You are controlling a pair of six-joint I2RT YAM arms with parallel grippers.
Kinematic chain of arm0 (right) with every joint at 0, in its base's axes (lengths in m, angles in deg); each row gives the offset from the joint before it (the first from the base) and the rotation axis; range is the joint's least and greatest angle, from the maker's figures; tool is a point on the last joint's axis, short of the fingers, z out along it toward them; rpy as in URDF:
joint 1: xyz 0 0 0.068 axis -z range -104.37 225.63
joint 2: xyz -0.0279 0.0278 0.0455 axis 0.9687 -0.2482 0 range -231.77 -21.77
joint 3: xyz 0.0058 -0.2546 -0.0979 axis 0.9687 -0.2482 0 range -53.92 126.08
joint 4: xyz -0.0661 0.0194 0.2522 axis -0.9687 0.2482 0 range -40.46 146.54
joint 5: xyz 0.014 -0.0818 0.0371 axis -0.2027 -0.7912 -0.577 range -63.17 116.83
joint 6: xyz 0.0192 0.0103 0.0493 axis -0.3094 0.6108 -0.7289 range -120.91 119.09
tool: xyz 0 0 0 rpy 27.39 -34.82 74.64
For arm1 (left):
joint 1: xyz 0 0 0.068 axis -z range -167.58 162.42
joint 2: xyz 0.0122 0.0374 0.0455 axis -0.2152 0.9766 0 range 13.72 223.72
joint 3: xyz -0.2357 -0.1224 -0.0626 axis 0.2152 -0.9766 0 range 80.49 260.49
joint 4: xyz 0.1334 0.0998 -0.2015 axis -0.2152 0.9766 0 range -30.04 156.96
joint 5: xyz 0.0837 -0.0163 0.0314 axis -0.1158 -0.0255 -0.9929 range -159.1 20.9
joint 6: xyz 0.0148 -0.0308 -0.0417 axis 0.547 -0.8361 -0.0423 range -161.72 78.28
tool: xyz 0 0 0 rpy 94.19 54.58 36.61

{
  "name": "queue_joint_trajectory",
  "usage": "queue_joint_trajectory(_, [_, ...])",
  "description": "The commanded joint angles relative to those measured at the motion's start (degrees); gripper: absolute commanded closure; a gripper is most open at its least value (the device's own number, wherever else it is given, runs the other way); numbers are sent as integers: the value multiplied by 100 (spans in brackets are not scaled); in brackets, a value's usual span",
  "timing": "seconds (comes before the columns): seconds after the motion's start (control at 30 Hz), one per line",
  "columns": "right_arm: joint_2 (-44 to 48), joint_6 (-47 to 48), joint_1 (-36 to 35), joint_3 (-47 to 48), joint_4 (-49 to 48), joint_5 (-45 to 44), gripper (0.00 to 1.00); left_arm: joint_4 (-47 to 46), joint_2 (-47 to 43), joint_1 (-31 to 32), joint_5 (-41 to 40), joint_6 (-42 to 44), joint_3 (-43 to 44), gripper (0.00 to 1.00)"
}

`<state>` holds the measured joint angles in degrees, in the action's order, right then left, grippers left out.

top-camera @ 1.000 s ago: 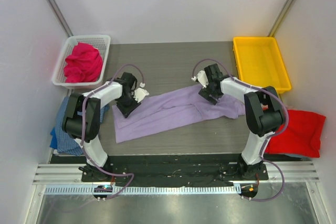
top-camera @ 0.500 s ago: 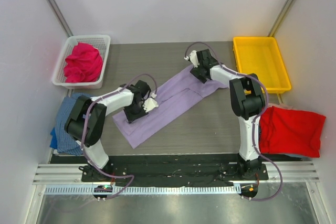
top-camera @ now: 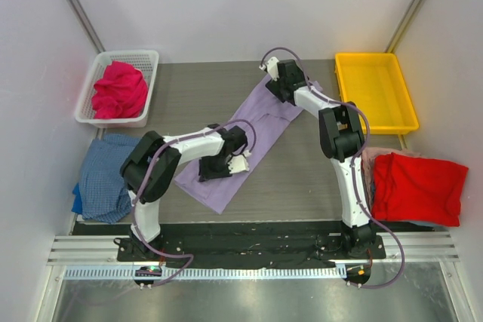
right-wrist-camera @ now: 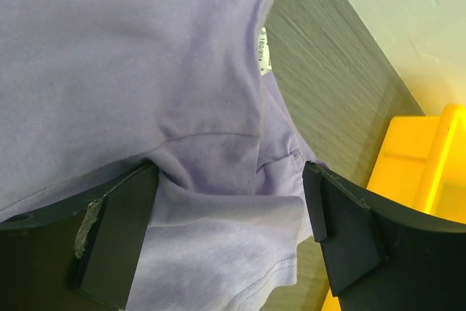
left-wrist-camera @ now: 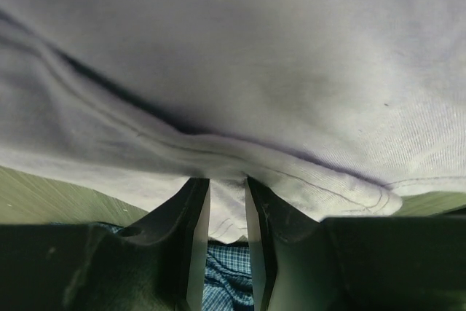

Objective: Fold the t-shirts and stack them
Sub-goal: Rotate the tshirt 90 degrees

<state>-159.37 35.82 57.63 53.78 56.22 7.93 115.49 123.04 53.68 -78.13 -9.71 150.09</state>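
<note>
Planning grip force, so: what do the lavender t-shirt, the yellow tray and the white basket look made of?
The lavender t-shirt: soft matte knit, probably cotton jersey; it creases and shows stitched hems. The yellow tray: rigid, smooth, likely moulded plastic, slightly glossy. The white basket: probably plastic too, with perforated mesh walls.

lavender t-shirt point(top-camera: 260, 126): long strip, diagonal, centre | red t-shirt point(top-camera: 419, 186): near-right | magenta t-shirt point(top-camera: 119, 90): far-left | blue checked t-shirt point(top-camera: 106, 179): near-left

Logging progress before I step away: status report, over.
Left gripper part open on large lavender-purple cloth t-shirt. Right gripper open at its far end. Shirt lies diagonal. Bright red cloth t-shirt well apart.
</note>
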Motion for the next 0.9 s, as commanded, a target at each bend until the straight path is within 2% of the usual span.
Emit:
queue_joint_trajectory(0.0, [-417, 1, 156, 207, 44, 175, 9, 256, 362, 339, 614, -37, 263, 69])
queue_joint_trajectory(0.23, [-303, 10, 148, 252, 88, 895, 9, 485, 792, 909, 860, -107, 1063, 70])
queue_joint_trajectory(0.47, [-232, -26, 139, 321, 70, 1467, 9, 617, 1319, 1218, 1255, -169, 1985, 70])
queue_joint_trajectory(0.73, [-399, 10, 95, 655, 149, 2108, 9, 608, 1408, 1552, 1387, -336, 2101, 70])
queue_joint_trajectory(0.87, [-487, 106, -28, 849, 167, 2153, 9, 652, 1373, 1745, 1387, -493, 2075, 70])
